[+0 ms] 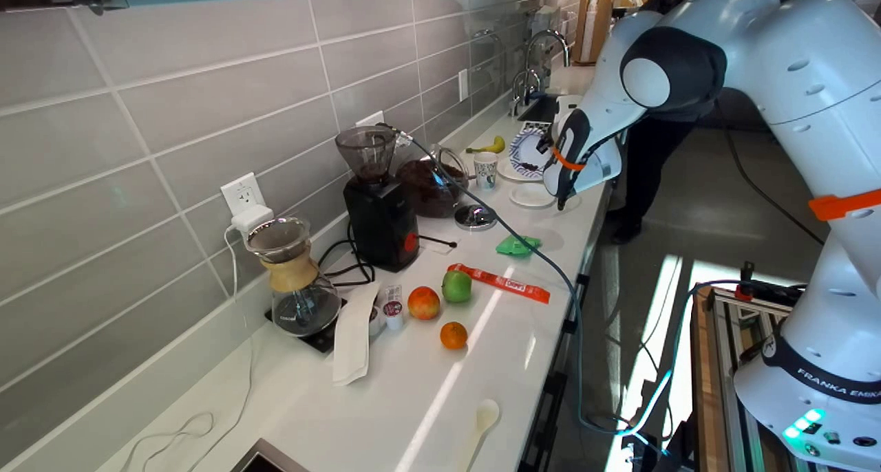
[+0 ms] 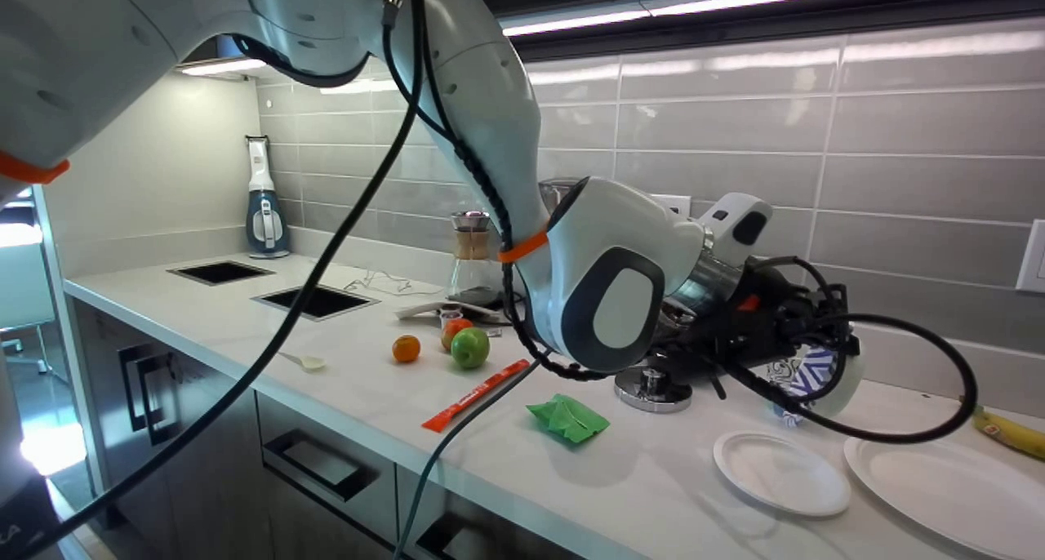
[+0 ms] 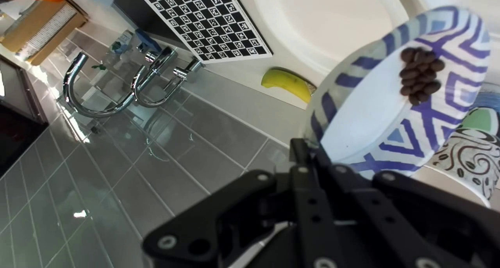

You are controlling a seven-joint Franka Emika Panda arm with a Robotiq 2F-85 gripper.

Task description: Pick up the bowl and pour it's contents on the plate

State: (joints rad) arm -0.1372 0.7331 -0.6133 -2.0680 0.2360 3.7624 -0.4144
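Note:
My gripper (image 3: 310, 152) is shut on the near rim of a white bowl with a blue-purple pattern (image 3: 371, 115). Brown bean-like pieces (image 3: 420, 75) lie in a cluster against the bowl's patterned side. The bowl (image 1: 526, 145) is tilted and held above the counter beside the plates. In an exterior view the gripper and its cables partly hide the bowl (image 2: 808, 372). A small white plate (image 2: 782, 472) and a larger white plate (image 2: 939, 486) lie flat on the counter. The small plate (image 1: 532, 195) and the larger plate (image 1: 506, 169) also show in an exterior view, the larger partly behind the bowl.
A patterned paper cup (image 1: 485, 170) and a banana (image 1: 490, 146) are close to the bowl. A glass jar (image 1: 430, 186), a black grinder (image 1: 380, 217) and a metal lid (image 1: 475, 217) stand along the wall. A green packet (image 2: 569, 418), a red packet (image 2: 475, 394) and fruit are farther along.

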